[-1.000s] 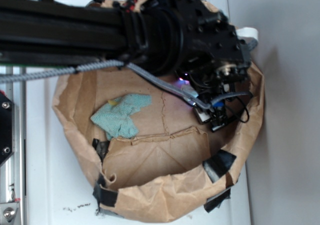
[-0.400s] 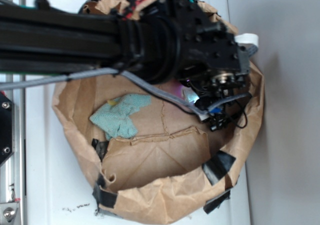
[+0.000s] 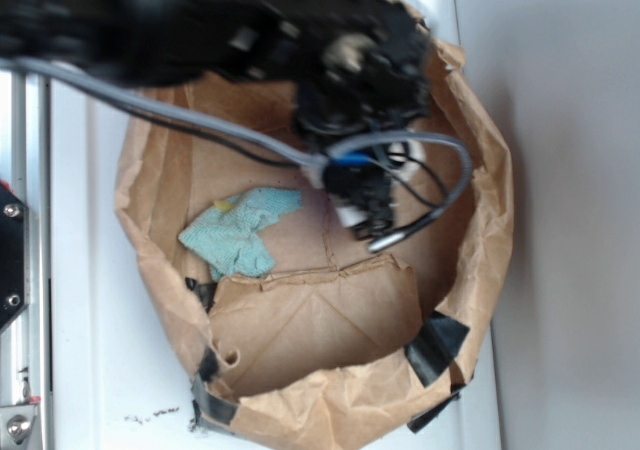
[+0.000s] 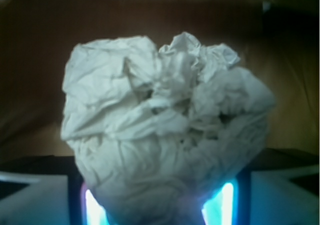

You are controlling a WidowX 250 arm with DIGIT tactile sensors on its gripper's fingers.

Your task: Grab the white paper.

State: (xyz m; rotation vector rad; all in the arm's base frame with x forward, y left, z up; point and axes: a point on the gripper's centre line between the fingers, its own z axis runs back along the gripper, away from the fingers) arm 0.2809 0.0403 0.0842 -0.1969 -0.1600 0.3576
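The white paper (image 4: 165, 130) sits wedged between the fingers (image 4: 227, 205), which grip its lower part, inside the brown paper bag (image 3: 480, 270), right of the teal rag (image 3: 238, 232)

Crumpled white paper (image 4: 165, 135) filling the centre, deeply creased, lower part sunk between two pale fingers (image 4: 35, 200) at the bottom corners. Brown bag wall (image 4: 290, 95) blurred behind.
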